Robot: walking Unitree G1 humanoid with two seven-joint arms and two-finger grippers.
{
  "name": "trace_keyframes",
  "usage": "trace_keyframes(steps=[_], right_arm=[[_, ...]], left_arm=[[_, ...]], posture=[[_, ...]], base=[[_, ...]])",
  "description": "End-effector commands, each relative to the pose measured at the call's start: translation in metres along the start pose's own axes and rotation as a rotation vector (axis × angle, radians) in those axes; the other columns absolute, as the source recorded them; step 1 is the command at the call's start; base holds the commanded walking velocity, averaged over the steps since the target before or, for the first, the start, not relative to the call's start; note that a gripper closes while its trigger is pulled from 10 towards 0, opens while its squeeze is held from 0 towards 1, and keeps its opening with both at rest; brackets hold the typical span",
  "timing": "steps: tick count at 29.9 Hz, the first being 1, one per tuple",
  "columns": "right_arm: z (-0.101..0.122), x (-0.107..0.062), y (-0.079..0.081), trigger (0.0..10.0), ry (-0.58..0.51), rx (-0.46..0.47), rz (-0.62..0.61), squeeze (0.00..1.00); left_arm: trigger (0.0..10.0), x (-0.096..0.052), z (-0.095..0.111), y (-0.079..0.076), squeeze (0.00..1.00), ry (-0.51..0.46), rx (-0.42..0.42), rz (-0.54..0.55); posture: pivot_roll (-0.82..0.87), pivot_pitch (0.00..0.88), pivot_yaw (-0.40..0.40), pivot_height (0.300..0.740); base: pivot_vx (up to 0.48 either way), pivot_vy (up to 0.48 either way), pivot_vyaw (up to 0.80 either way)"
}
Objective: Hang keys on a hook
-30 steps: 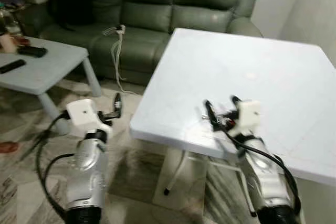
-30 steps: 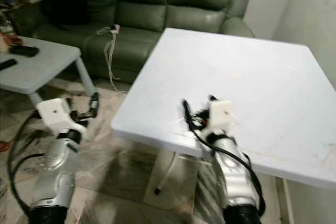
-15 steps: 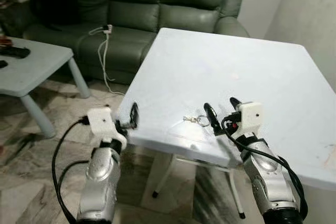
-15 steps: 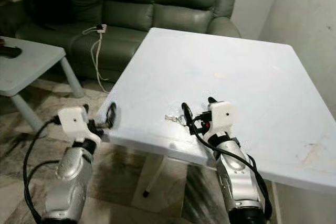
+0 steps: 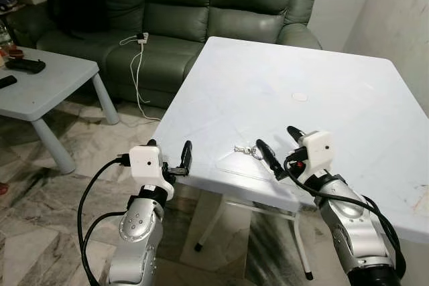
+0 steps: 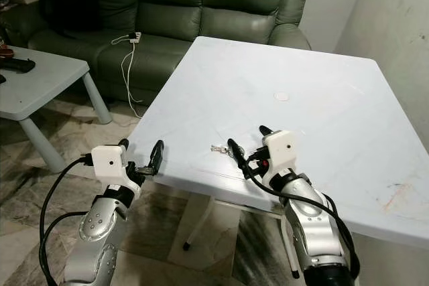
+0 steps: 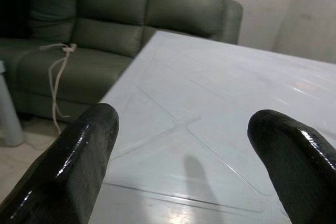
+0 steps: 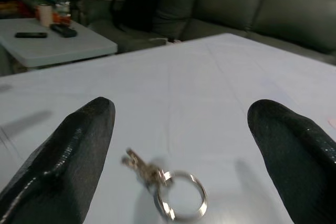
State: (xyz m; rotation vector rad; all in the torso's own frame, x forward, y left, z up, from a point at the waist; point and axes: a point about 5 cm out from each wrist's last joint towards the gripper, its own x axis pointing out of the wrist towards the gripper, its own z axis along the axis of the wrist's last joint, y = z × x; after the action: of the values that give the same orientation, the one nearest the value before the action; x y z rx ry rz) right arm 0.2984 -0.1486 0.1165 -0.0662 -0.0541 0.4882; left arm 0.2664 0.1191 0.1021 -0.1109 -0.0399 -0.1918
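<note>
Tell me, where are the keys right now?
The keys lie on the white table near its front edge, just left of the open right gripper and between its fingers in the right wrist view.

A white table (image 5: pixel 322 92) is showing faint pale crossing lines. Silver keys (image 8: pixel 165 187) are glinting on it. A dark green sofa (image 5: pixel 201 5) is standing behind, a white cable (image 5: pixel 137 65) trailing over it. The low side table (image 5: pixel 40 88) is showing pale blue-grey. The floor (image 5: pixel 40 232) is showing grey-brown marbling. Both silver arms are carrying white wrist blocks, black cables and glossy black fingers (image 7: pixel 79 166).
</note>
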Motion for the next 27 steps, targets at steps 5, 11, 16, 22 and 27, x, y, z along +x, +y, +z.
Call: trace_keyframes(steps=[5,11,16,22,27], right_arm=[[0.003,0.014,-0.003,10.0,0.032,-0.017,0.012,0.0],[0.008,0.032,-0.001,10.0,0.048,-0.028,0.025,0.0],[0.005,0.037,-0.004,10.0,0.073,-0.058,0.067,0.0],[-0.003,0.036,-0.008,10.0,0.118,-0.094,0.088,0.0],[-0.008,0.035,-0.013,10.0,0.144,-0.118,0.094,0.0]], left_arm=[[10.0,-0.004,0.0,-0.017,0.0,0.021,0.02,-0.095],[10.0,-0.012,-0.003,-0.025,0.0,0.044,0.019,-0.132],[10.0,-0.019,-0.003,-0.028,0.0,0.065,0.014,-0.144],[10.0,-0.024,-0.001,-0.03,0.0,0.076,0.008,-0.148],[10.0,-0.026,0.0,-0.031,0.0,0.084,0.001,-0.153]], posture=[[0.03,0.043,-0.078,0.74],[0.03,0.075,-0.073,0.74],[0.04,0.107,-0.07,0.74],[0.04,0.131,-0.07,0.74],[0.04,0.138,-0.069,0.74]], base=[[0.0,0.0,0.0],[0.0,0.0,0.0],[0.0,0.0,0.0],[0.0,0.0,0.0],[0.0,0.0,0.0]])
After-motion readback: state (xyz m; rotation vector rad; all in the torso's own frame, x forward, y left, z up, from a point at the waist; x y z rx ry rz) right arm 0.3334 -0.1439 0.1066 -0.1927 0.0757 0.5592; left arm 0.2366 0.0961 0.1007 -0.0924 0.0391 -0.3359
